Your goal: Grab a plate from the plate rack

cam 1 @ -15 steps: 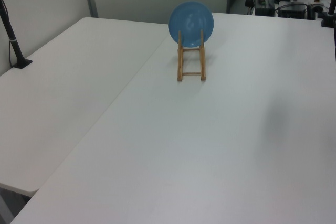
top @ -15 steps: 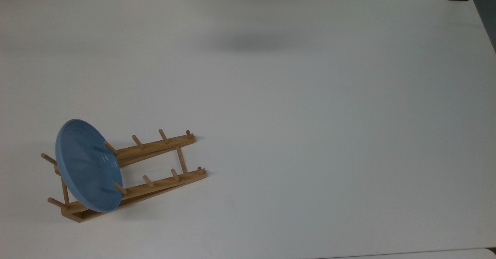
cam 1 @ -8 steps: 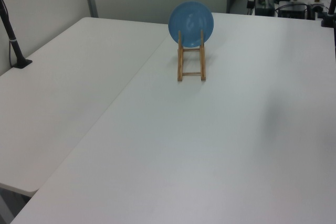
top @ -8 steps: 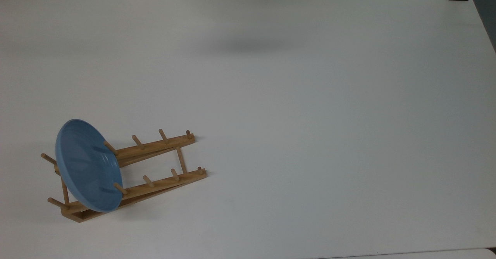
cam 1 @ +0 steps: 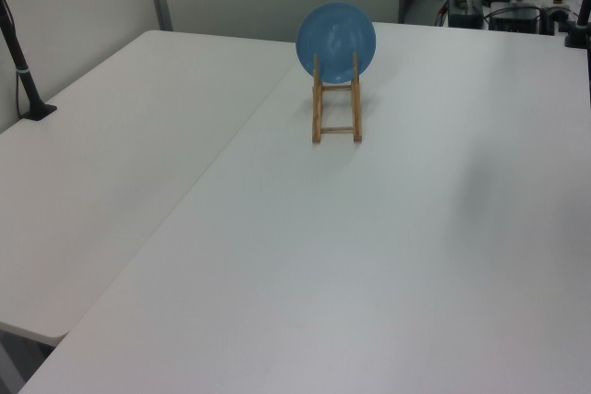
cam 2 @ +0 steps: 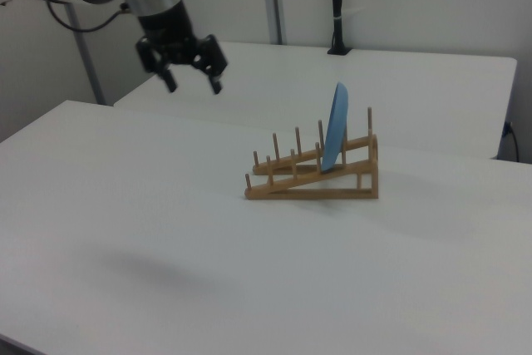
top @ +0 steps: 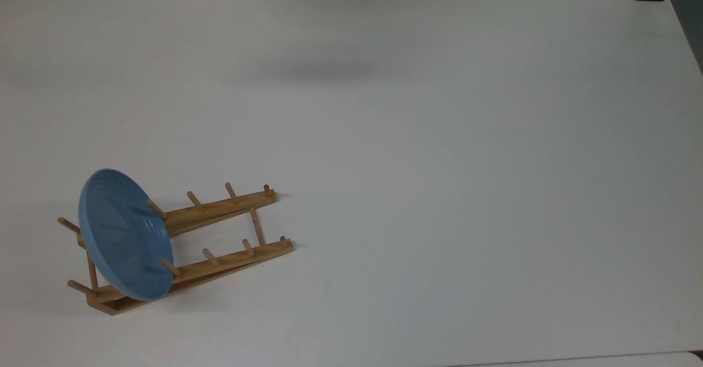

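Plate (cam 2: 336, 135), light blue, standing on edge in the plate rack (cam 2: 314, 174), between the pegs at the rack's raised end; in the right view this end lies to the right, in the top view to the left (top: 125, 234). The rack (top: 219, 235) rests on a white table (top: 439, 163). In the left view the plate (cam 1: 336, 39) faces the camera above the rack (cam 1: 336, 113). The gripper (cam 2: 191, 82) hangs in the air at the right view's upper left, well apart from the rack, fingers spread and holding nothing.
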